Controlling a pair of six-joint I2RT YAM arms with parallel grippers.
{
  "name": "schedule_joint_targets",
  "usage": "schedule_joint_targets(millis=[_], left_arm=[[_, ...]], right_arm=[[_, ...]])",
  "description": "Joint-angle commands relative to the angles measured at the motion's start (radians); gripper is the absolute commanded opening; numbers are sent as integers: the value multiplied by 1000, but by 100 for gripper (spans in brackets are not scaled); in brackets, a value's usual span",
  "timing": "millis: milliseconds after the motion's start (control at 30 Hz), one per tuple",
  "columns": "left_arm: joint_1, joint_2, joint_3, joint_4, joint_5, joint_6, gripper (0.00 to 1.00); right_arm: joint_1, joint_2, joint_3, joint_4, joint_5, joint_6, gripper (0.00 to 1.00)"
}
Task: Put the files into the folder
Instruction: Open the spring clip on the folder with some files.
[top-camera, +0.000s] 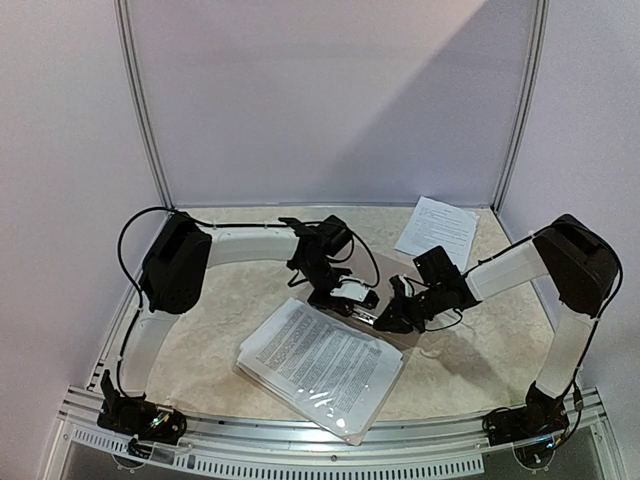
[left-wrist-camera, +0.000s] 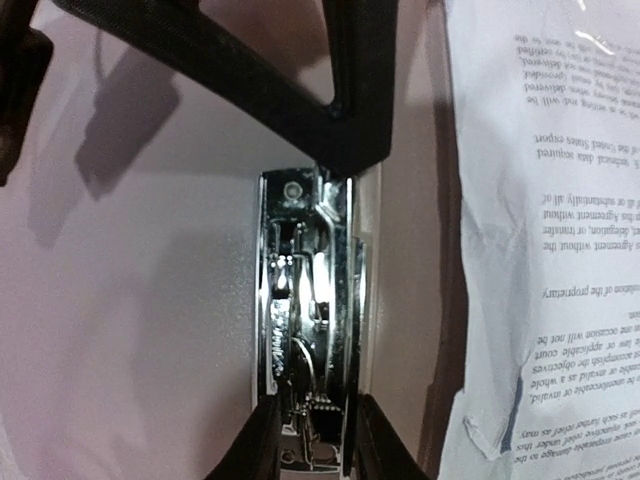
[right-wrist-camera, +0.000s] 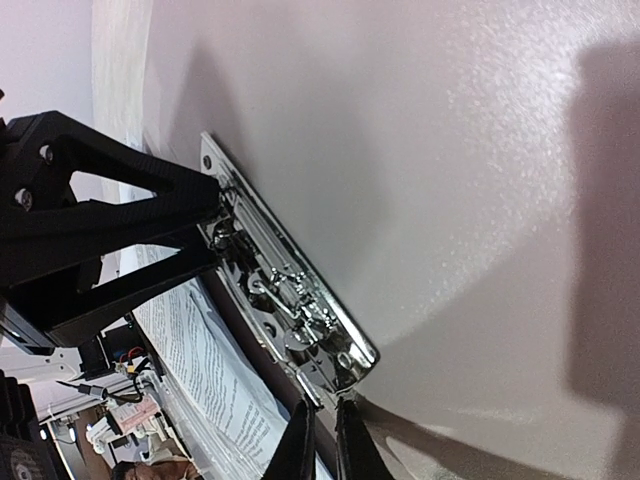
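Observation:
The folder lies open mid-table, and a stack of printed files rests on it under glossy clear plastic. A chrome clip runs along the folder's middle. My left gripper is shut on that clip, one finger on each long side. My right gripper sits at the clip's other end with its fingers almost together; whether they pinch anything I cannot tell. Printed sheets lie just beside the clip. One loose sheet rests at the back right.
White booth walls with metal corner posts close in the table on three sides. A slotted metal rail runs along the near edge between the two arm bases. Both arms meet over the folder's middle.

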Motion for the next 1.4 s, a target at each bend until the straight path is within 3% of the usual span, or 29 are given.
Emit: schedule_joint_targets(millis=[0,300,967,1367], left_arm=[[1,71,-82,-146,-25,-27,26],[-2,68,-90,-115,-50,-13,27],[-2,56,-114,-104,-45,5,27],[-5,32,-157,-73,-57,35,27]], right_arm=[[-20,68,-16,-140,139,26,7],[-22,139,-15,-167,237,23,0],[-1,84,134,-161,195,7,1],[-19,163,134,-190,296,2,0]])
